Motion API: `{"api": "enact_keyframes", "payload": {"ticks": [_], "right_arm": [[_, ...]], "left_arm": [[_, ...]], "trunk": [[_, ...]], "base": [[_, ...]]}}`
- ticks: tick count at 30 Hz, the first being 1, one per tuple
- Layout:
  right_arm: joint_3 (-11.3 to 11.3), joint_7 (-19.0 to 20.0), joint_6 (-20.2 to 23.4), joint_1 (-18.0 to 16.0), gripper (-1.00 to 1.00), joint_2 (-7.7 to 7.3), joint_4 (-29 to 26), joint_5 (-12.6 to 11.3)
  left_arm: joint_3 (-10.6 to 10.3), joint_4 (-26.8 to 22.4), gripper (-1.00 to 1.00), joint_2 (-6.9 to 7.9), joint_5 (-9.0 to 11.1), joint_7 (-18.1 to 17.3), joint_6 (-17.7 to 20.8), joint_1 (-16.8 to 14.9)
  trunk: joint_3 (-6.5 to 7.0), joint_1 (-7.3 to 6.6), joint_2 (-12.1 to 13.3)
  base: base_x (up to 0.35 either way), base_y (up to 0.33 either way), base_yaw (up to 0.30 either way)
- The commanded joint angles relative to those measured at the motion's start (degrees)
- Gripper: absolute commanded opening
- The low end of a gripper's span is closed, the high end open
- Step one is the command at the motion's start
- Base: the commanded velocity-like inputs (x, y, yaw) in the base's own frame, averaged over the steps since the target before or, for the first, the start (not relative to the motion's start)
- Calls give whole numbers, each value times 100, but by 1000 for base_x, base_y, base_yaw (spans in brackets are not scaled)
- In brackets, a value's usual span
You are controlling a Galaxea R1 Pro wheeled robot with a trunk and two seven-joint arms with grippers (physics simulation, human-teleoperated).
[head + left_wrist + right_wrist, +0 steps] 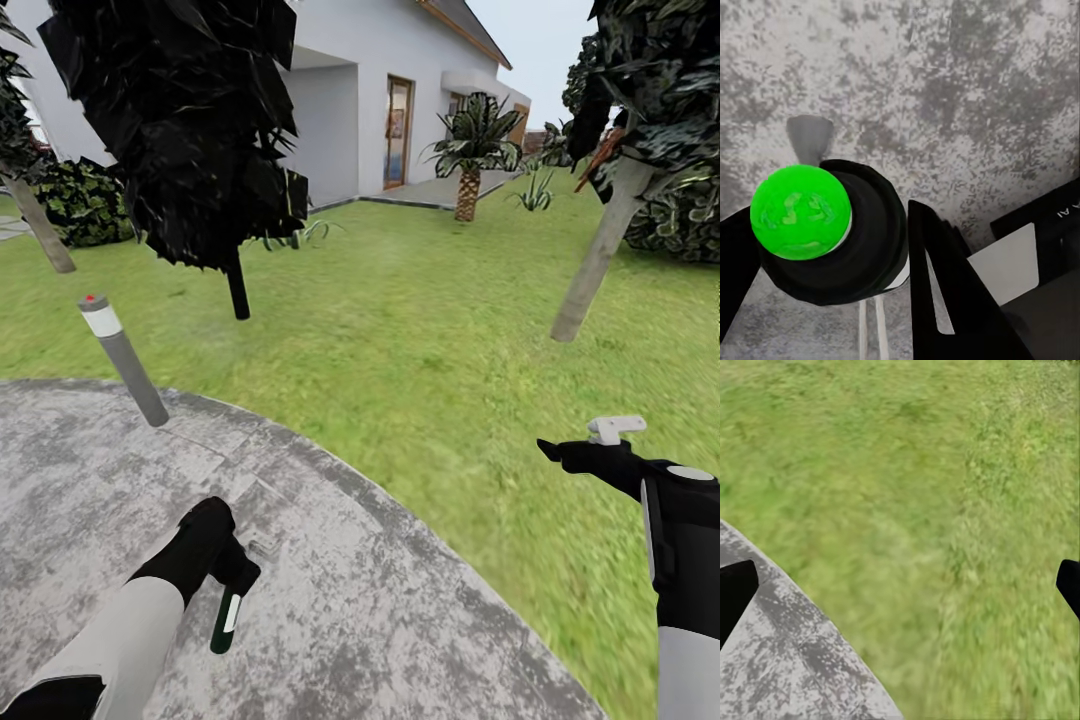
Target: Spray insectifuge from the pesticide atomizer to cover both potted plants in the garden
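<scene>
My left gripper (235, 572) hangs low over the round grey stone patio (400, 610), shut on the pesticide atomizer (226, 622), a slender dark-green bottle with a white stripe that points down toward the stone. In the left wrist view the atomizer (862, 244) is seen end-on, a dark cylinder with a bright green round end, clamped between the black fingers (945, 292). My right gripper (590, 445) is held out over the lawn just past the patio's edge, open and holding nothing; its two fingertips (735, 592) stand wide apart. The potted plants are out of view.
A grey red-topped lamp post (125, 360) leans at the patio's far left edge. A dark tree (235, 285) and a pale slanted trunk (598, 255) rise from the lawn (420, 300) ahead. Further off are a palm (468, 180), hedges and a white house (370, 90).
</scene>
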Motion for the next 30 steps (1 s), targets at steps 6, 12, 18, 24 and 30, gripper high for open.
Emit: {"api": "enact_keyframes", "payload": {"ticks": [6,12,18,24,30], "right_arm": [[-12,58,11,-6,100,-7,-6,60],[-10,53,11,-6,100,-8,-5,60],[-7,50,11,-6,100,-8,-4,60],[-6,50,11,-5,100,-8,-5,60],[-6,50,11,-6,100,0,-6,60]], "left_arm": [[21,-3,-100,-4,-52,-57,21,-2],[13,28,-100,10,-55,-41,-2,-2],[-9,29,-100,-6,-48,-31,-14,-2],[-7,26,-100,-38,-44,-30,-25,-2],[26,19,-100,-31,-30,-30,-31,-2]], "trunk": [[41,3,-2],[89,3,-2],[138,3,-2],[186,3,-2],[235,3,-2]], "base": [[336,0,-115],[261,0,-129],[24,0,-129],[1,0,-129],[84,57,-129]]}}
